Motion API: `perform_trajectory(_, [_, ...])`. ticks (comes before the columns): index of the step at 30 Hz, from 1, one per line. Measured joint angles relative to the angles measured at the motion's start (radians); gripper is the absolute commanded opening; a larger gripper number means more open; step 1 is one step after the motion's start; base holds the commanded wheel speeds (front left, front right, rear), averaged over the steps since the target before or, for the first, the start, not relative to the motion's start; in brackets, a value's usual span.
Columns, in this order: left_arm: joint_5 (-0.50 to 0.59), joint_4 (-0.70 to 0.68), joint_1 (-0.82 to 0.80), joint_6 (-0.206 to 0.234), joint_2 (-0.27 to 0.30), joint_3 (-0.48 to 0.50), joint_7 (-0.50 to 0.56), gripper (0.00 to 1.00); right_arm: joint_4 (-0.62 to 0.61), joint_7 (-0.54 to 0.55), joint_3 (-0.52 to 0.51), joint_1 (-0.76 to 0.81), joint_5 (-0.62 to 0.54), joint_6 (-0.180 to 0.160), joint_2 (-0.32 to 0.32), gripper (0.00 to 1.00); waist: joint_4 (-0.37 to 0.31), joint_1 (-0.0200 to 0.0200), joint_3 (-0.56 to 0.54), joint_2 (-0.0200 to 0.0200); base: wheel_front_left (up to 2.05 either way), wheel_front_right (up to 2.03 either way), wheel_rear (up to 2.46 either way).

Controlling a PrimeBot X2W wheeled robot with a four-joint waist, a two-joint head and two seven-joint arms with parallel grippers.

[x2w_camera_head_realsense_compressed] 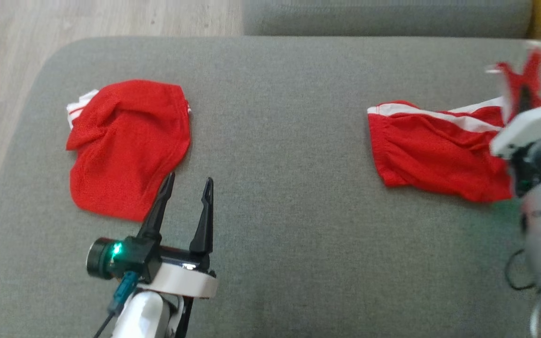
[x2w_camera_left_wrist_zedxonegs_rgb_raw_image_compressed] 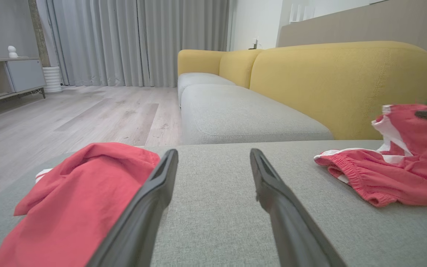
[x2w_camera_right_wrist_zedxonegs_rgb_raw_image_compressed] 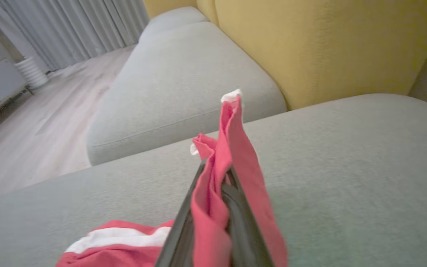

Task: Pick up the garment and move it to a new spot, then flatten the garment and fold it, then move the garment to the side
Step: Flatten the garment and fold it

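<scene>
Holding corner of red shorts pinched tight in my right end effector, lifted off grey sofa cushion. Rest of shorts lies leftward, long axis across cushion. My left end effector wide, empty, well apart from shorts, at edge of other red garment.

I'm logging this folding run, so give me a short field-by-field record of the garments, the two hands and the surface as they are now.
surface: grey sofa seat
left garment: red, bunched, lying on the seat's left side
right garment: red with white stripes, one end lifted, the rest lying on the seat
left hand: open, empty, next to the left garment
right hand: shut on the right garment's raised end
behind: yellow backrest
</scene>
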Motion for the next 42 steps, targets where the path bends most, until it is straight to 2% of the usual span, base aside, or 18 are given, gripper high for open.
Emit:
perform_trajectory(4, [0.000,0.000,0.016,0.000,0.000,0.000,0.000,1.00,-0.033,-0.007,0.072,0.013,0.044,0.000,0.072,0.00,0.000,0.0000,-0.030,0.0000,0.00,0.00,0.00])
perform_trajectory(8, [0.000,0.000,0.030,0.000,0.000,0.000,0.000,1.00,-0.071,-0.004,0.154,0.066,0.095,0.000,0.109,0.00,0.005,0.0000,-0.046,0.0000,0.00,0.00,0.00])
perform_trajectory(21, [0.000,-0.002,0.032,0.001,0.000,-0.002,0.000,1.00,-0.165,0.024,0.356,0.161,0.230,0.000,0.134,0.00,0.038,0.0002,-0.031,0.0000,0.00,0.00,0.00])
perform_trajectory(30, [-0.003,-0.002,0.031,0.002,0.001,-0.004,0.000,1.00,-0.192,0.025,0.605,0.209,0.328,0.000,0.136,0.00,0.036,0.0003,-0.016,0.0000,0.00,0.00,0.00])
perform_trajectory(31, [-0.003,-0.002,0.031,0.001,0.001,-0.004,0.000,1.00,-0.191,0.018,0.625,0.209,0.336,0.000,0.135,0.40,0.032,0.0003,-0.017,0.0000,0.00,0.00,0.00])
perform_trajectory(32, [-0.004,-0.002,0.031,0.001,0.001,-0.004,0.000,1.00,-0.191,0.006,0.648,0.209,0.330,0.000,0.135,1.00,0.026,0.0003,-0.019,0.0000,0.00,0.00,0.00])
perform_trajectory(37, [-0.003,-0.002,0.031,0.001,0.001,-0.002,0.000,1.00,-0.192,-0.089,0.692,0.222,0.296,0.000,0.137,1.00,-0.008,0.0002,-0.036,0.0000,0.00,0.00,0.00])
perform_trajectory(42, [-0.002,-0.005,0.033,0.000,0.001,0.010,0.000,1.00,-0.233,-0.151,0.595,0.242,0.250,0.000,0.136,1.00,-0.058,0.0002,-0.061,0.0000,0.00,0.00,0.00])
